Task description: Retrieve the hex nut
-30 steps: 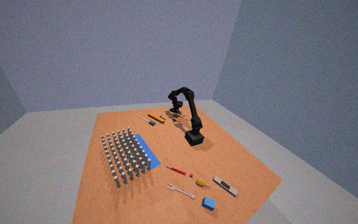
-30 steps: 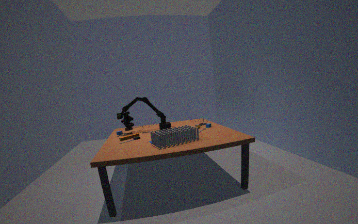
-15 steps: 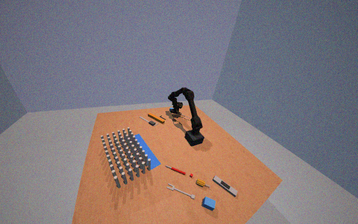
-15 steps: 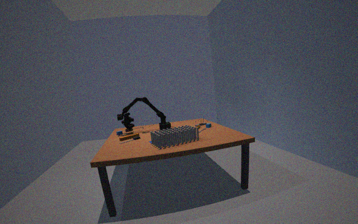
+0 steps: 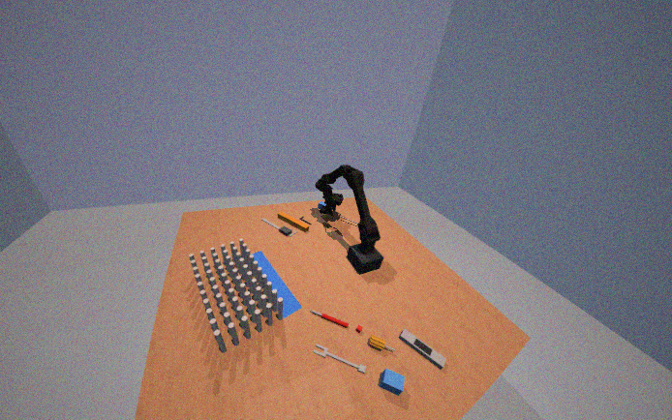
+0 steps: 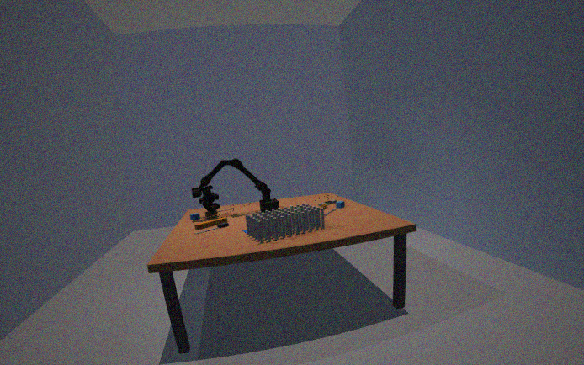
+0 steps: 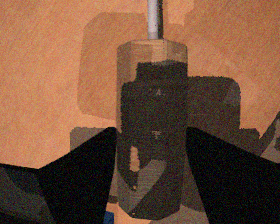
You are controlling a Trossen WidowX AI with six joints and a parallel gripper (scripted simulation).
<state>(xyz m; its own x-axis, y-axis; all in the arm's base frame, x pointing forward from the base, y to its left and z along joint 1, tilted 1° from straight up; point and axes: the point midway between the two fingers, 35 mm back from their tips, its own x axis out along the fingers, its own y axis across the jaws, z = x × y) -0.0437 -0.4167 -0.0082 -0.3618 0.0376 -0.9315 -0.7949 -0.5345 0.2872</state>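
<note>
My gripper (image 5: 330, 212) (image 6: 209, 209) (image 7: 151, 135) is at the far side of the table, low over it, and is shut on the wooden handle (image 7: 152, 90) of a tool with a thin metal rod (image 7: 152, 3). The handle casts a shadow on the table beneath it. The rod's far end is out of view. The grey standing spacers (image 5: 234, 291) (image 6: 285, 222) form a dense upright field, well away from the gripper. The blue taped strip (image 5: 283, 291) (image 6: 244, 231) lies along the field's side that faces the arm. The hex nut is hidden among the spacers.
An orange bar (image 5: 292, 221), a grey tool with a dark head (image 5: 279, 226) and a small blue block (image 5: 321, 205) lie near the gripper. Near the front lie a red-handled tool (image 5: 331, 318), a yellow screwdriver (image 5: 378, 343), a fork tool (image 5: 339, 358), a blue block (image 5: 391, 381) and a grey bar (image 5: 421, 347).
</note>
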